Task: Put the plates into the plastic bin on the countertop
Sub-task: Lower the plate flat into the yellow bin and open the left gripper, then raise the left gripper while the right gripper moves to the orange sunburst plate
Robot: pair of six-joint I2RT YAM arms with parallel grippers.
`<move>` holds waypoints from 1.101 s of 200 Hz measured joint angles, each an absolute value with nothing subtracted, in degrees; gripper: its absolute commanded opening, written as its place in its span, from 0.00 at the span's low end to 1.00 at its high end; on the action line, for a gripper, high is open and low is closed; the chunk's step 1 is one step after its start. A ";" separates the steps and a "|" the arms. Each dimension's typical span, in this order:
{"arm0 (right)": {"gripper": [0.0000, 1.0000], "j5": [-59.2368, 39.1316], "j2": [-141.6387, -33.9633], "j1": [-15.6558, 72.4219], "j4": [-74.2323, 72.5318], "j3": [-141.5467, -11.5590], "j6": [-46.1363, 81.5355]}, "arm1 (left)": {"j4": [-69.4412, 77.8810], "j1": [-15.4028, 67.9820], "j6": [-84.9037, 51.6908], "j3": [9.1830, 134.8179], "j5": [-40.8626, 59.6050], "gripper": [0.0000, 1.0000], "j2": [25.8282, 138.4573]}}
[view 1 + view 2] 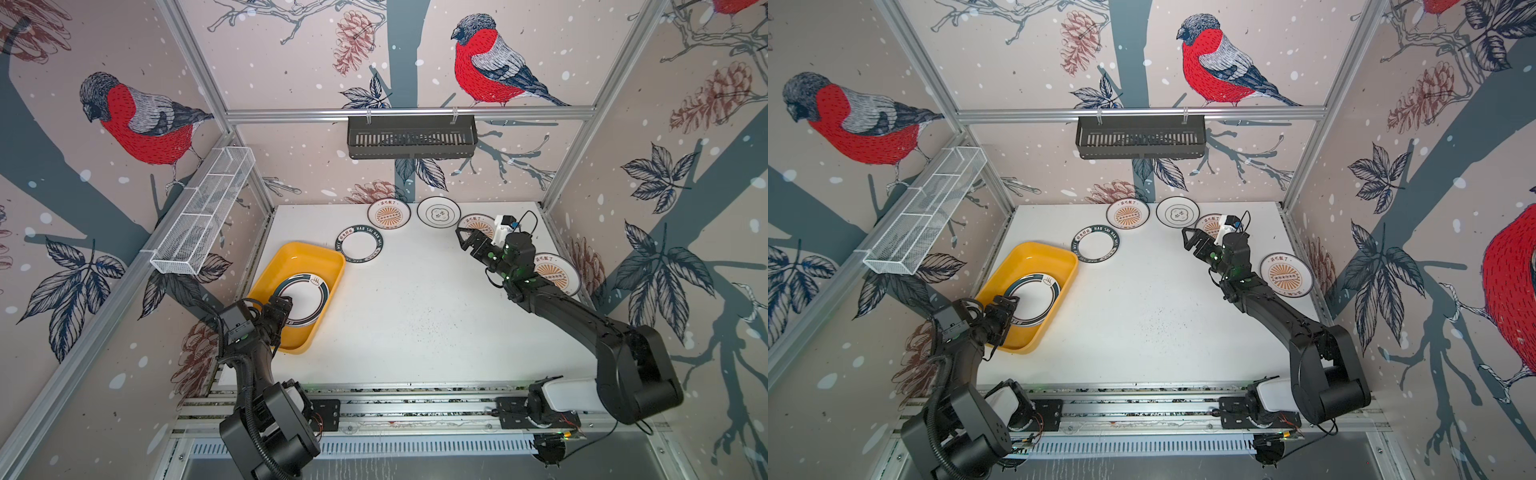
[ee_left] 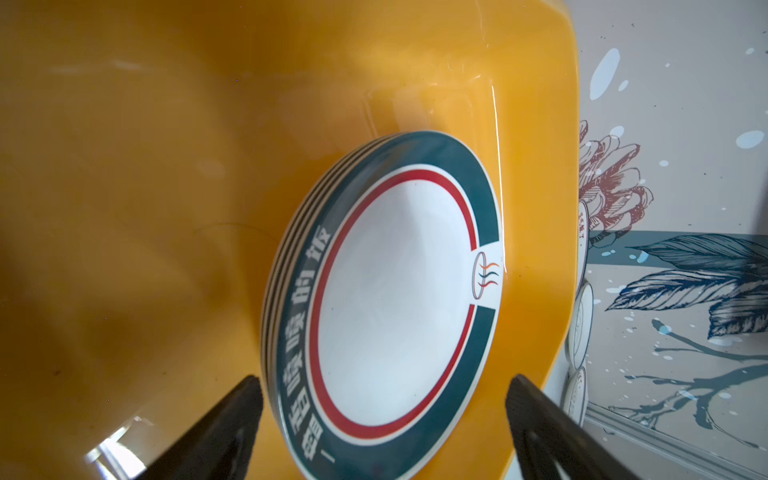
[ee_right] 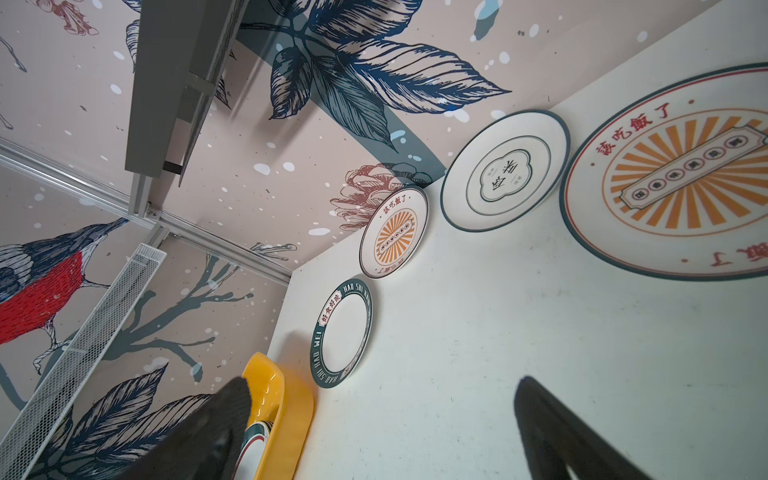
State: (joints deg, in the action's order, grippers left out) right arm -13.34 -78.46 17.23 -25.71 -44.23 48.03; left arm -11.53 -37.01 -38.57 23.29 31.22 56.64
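Close to the front, the left end effector (image 1: 281, 302) is spread wide over the stack of plates (image 1: 307, 297) lying flat in the plastic bin (image 1: 293, 257). It pinches nothing. Just past the bin, the green-rim plate (image 1: 359, 244) sits on the worktop (image 1: 415, 311), and the left arm is nearer to it. Farther back, the right end effector (image 1: 468, 244) is spread wide and empty. A sunburst plate (image 1: 477, 222) lies right behind it, so that looks like its next pick.

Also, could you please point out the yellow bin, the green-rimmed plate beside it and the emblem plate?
yellow plastic bin (image 1: 291, 266): a top view, plates stacked inside.
green lettered-rim plate (image 1: 360, 244): a top view, white centre.
emblem plate (image 1: 439, 212): a top view, central emblem.
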 measured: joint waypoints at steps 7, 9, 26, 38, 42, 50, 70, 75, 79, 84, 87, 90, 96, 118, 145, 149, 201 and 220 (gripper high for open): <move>0.99 -13.34 -78.46 17.23 -25.71 -44.23 48.03 | -11.68 -37.01 -38.57 23.29 30.89 0.96 56.53; 0.99 -13.37 -78.46 17.23 -25.71 -44.23 48.03 | -11.73 -37.01 -38.57 23.29 30.85 0.96 56.49; 1.00 -13.34 -78.46 17.23 -25.69 -44.23 48.03 | -12.23 -37.01 -38.57 23.55 30.61 0.96 56.25; 0.99 -13.34 -78.46 17.23 -25.69 -44.23 48.03 | -12.51 -37.01 -38.54 24.05 30.17 0.96 56.16; 1.00 -13.32 -78.46 17.23 -25.67 -44.23 48.03 | -12.60 -37.01 -38.54 24.29 30.15 0.96 56.14; 0.99 -13.32 -78.46 17.23 -25.61 -44.25 48.03 | -12.67 -36.88 -38.46 24.77 30.20 0.96 56.03; 1.00 -13.30 -78.50 17.23 -25.47 -44.58 48.03 | -12.73 -35.07 -37.45 26.76 30.65 0.96 55.94; 0.99 -13.30 -78.54 17.23 -25.50 -44.69 48.03 | -12.69 -34.17 -37.23 27.51 30.87 0.96 55.94; 1.00 -13.30 -78.63 17.23 -25.50 -44.80 48.01 | -12.71 -33.41 -36.95 28.10 30.98 0.96 55.94; 1.00 -13.30 -78.74 17.26 -25.50 -44.93 48.01 | -12.67 -32.29 -36.67 28.97 31.11 0.96 55.94; 0.99 -13.30 -78.78 17.28 -25.50 -45.01 48.01 | -12.60 -31.46 -36.34 29.54 31.11 0.96 55.96; 0.99 -13.30 -78.85 17.32 -25.47 -45.10 48.03 | -12.58 -30.72 -36.01 30.04 31.14 0.96 55.96; 0.99 -13.28 -78.94 17.37 -25.45 -45.21 48.01 | -12.64 -29.39 -35.73 31.03 31.03 0.96 56.07; 0.99 -13.17 -79.22 17.63 -25.30 -45.71 48.01 | -13.32 -25.06 -34.02 34.92 29.08 0.96 57.19; 0.99 -12.40 -79.26 17.89 -24.88 -46.19 47.94 | -13.96 -21.50 -32.67 38.00 27.81 0.96 58.19; 1.00 -12.27 -79.26 17.91 -24.80 -46.22 47.94 | -13.96 -20.84 -32.58 38.30 27.83 0.96 58.24; 0.99 -10.92 -79.50 18.50 -23.09 -46.72 47.94 | -11.79 -12.49 -33.08 40.01 30.26 0.96 57.78; 0.99 -10.70 -79.92 18.72 -22.61 -46.92 47.99 | -9.69 -10.63 -34.70 40.56 31.57 0.96 56.97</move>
